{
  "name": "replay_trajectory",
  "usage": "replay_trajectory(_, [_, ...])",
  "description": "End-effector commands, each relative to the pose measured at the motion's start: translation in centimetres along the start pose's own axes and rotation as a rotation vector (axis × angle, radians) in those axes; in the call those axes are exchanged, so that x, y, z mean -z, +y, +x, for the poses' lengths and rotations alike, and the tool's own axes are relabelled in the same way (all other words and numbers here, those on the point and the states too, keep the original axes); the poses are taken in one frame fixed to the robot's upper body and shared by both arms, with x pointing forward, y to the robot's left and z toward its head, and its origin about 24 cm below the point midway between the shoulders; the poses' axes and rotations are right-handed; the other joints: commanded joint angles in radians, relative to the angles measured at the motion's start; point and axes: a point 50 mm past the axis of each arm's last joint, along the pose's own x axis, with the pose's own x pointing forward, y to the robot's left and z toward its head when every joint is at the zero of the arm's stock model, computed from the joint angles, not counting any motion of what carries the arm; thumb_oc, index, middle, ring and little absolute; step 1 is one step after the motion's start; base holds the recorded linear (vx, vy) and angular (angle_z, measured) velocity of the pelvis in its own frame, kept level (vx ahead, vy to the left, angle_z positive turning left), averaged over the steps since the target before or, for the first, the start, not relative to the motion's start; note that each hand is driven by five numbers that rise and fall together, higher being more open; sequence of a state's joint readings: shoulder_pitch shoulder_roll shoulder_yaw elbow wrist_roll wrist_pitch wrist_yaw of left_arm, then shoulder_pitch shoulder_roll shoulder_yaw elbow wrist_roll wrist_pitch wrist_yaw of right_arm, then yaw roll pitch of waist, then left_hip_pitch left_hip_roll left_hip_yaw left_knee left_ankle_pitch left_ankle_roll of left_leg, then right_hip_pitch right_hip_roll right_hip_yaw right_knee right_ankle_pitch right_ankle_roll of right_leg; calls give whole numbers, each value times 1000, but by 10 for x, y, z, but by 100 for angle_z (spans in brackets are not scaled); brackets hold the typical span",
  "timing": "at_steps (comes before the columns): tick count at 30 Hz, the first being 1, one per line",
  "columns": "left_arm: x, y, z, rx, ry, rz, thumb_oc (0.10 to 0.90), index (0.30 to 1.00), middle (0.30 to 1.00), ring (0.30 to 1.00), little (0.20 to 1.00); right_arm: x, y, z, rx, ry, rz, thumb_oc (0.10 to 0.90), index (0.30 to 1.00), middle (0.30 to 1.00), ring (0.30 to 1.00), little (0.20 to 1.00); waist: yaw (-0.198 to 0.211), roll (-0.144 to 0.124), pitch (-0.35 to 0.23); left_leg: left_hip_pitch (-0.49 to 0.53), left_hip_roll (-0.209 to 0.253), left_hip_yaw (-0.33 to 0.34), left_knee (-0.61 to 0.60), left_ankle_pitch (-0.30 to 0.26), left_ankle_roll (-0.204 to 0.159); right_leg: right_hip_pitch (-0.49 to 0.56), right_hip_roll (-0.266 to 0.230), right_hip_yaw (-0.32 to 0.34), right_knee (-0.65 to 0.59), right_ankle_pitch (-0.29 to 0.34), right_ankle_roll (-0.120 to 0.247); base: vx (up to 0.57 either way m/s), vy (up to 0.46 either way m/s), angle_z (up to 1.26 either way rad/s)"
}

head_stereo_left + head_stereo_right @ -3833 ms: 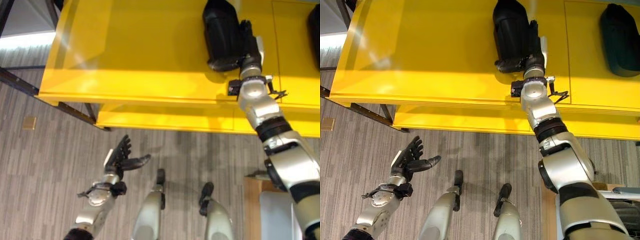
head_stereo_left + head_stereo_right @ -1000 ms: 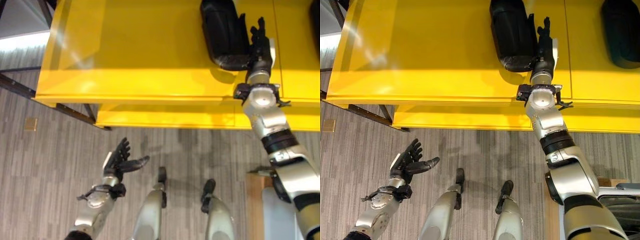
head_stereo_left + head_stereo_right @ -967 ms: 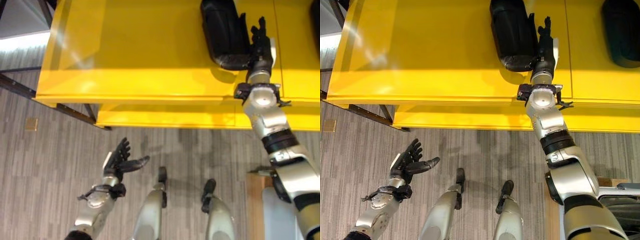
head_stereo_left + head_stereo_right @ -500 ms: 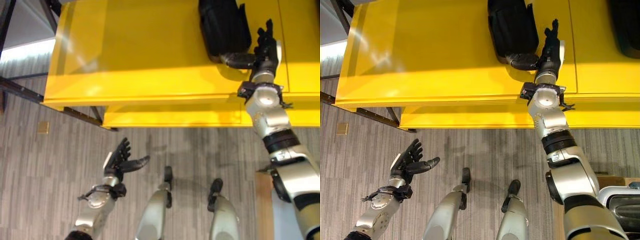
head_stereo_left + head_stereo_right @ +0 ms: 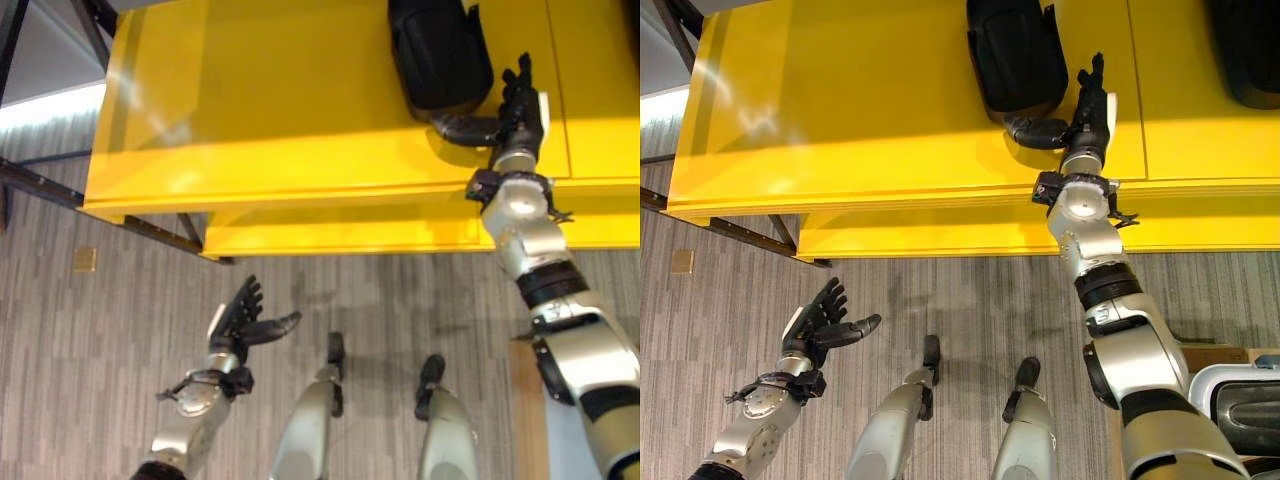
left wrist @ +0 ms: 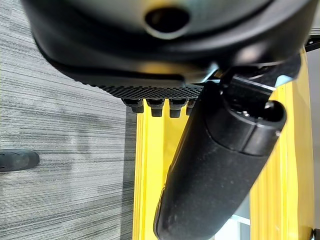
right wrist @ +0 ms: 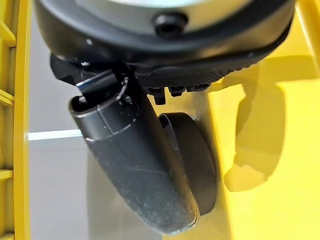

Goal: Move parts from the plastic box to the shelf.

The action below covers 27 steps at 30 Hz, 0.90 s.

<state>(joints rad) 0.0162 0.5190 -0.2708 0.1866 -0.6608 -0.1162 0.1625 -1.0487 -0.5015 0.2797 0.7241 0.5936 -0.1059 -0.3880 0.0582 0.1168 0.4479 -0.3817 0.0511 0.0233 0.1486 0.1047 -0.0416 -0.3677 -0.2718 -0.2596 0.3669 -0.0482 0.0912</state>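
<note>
Since the earlier frames the right robot hand has stayed open at the black part's near end. Its fingers are straight and hold nothing, the thumb stretched toward nine o'clock just below the part's near end. The part lies on the yellow shelf at twelve o'clock, seemingly delivered. The left robot hand hangs at seven o'clock above the floor, fingers spread, empty, probably kept clear.
</note>
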Motion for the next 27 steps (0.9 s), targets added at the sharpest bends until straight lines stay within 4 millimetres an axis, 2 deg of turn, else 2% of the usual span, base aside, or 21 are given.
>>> replay_trajectory(1, [-22, -5, -3, 36, -133, -15, 900, 1000, 1000, 1000, 1000, -44, 12, 12, -34, -169, 82, 900, 1000, 1000, 1000, 1000, 23, -35, -71, 111, 63, -6, -2, -87, -32, -55, -41, 59, 99, 10, 39, 0, 0, 0])
replay_trajectory(27, [-21, -4, -3, 29, -130, -19, 900, 1000, 1000, 1000, 1000, -24, 21, 4, -68, -112, 90, 900, 1000, 1000, 1000, 1000, 35, -57, -66, 93, 57, -19, 10, -88, -29, -56, -43, 54, 97, 15, 38, 0, 0, 0])
